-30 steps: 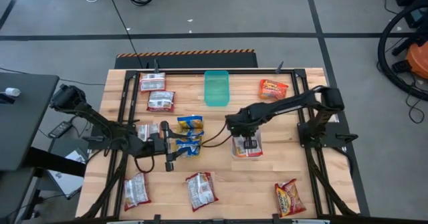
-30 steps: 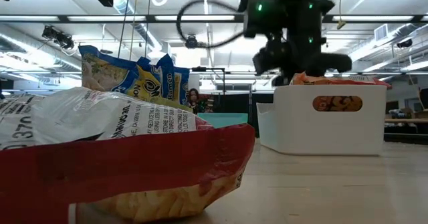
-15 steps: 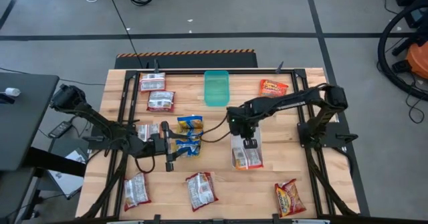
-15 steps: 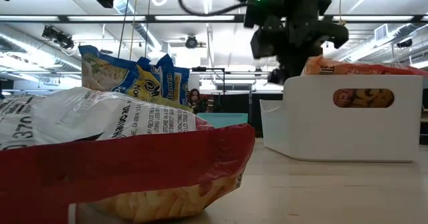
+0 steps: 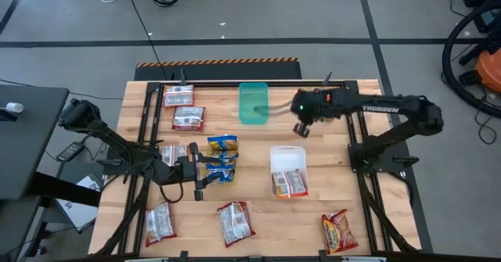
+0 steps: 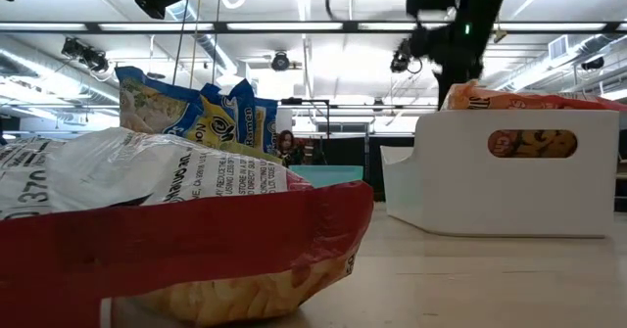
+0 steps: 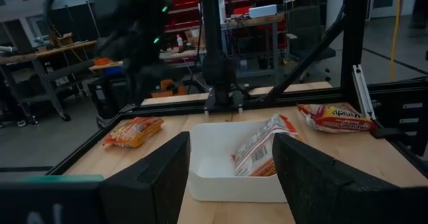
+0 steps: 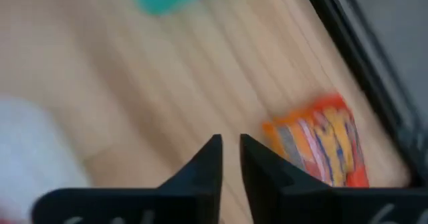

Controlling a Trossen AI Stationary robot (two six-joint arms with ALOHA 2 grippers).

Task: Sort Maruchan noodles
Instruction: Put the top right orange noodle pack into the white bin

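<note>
- Pale wood planks made up your table [image 5: 258, 215], framed by black rails, and it stood on grey concrete crossed by dark floor lines.
- Beyond the table, your low view showed a long workshop hall under bright ceiling strip lights; the left wrist view showed red bins and benches behind.
- Your right arm reached across the far side of the table, with the right gripper [image 5: 302, 128] above bare wood between the green tray [image 5: 253, 103] and the white tray [image 5: 287, 162]. Its fingers [image 8: 200, 170] stood a narrow gap apart with nothing between them.
- Your left arm lay along the left side, the left gripper [image 5: 197, 172] beside the blue-and-yellow packets [image 5: 222, 159]. Its fingers [image 7: 155, 177] were about half open and held nothing.
- The white tray held one silvery red packet [image 5: 290, 184] at its near end.
- Other noodle packets lay scattered: two at the far left corner [image 5: 182, 107], three along the near edge [image 5: 234, 221], and one orange packet [image 8: 321, 147] near the right gripper.
</note>
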